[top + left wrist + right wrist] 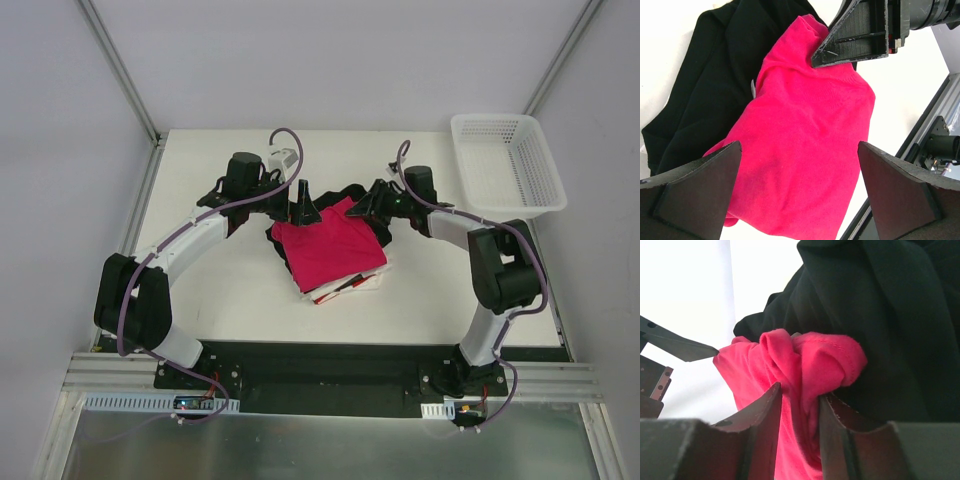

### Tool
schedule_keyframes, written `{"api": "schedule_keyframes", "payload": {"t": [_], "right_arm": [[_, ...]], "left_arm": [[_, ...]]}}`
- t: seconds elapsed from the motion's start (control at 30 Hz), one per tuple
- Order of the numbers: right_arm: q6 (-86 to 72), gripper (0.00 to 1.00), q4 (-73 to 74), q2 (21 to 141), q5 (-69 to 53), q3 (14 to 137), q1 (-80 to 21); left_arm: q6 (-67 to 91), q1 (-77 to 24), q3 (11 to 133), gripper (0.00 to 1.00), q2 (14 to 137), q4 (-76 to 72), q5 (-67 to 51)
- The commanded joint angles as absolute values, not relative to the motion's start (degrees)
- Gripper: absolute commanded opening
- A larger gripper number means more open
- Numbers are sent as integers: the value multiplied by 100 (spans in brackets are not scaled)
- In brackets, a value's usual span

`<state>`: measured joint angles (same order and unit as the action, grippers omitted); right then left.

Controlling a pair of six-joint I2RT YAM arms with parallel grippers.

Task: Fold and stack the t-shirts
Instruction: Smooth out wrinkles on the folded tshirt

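One limp, soft crimson-pink cloth t-shirt [328, 250] | my right gripper [799, 392] pinches its one-o'clock bunched corner; my left gripper [799, 147] gapes

Bright, even light is given from above; only faint shadows are cast on the table [240, 290]; it is blown white in wrist views; the black tee [700, 90] is nearly detailless; the pink tee [810, 360] is sharp, the right fingers [765, 435] blurred.
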<state>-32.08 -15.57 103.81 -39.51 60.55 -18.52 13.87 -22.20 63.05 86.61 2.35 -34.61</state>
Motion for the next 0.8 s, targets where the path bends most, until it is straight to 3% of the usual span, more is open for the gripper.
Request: {"api": "schedule_keyframes", "payload": {"t": [0.0,0.3,0.77], "right_arm": [[-3103,42,-1758,10380,-4078,6135,-1846],[-2699,48,-1196,9678,-3955,5758,-1425],[-2355,49,-1098,8675,-3823,4289,-896]], "left_arm": [[1266,-2285,6267,99,8464,185,-3401],[1301,-2285,6328,99,8578,193,-3498],[1353,-2285,6346,99,8631,193,-3551]]}}
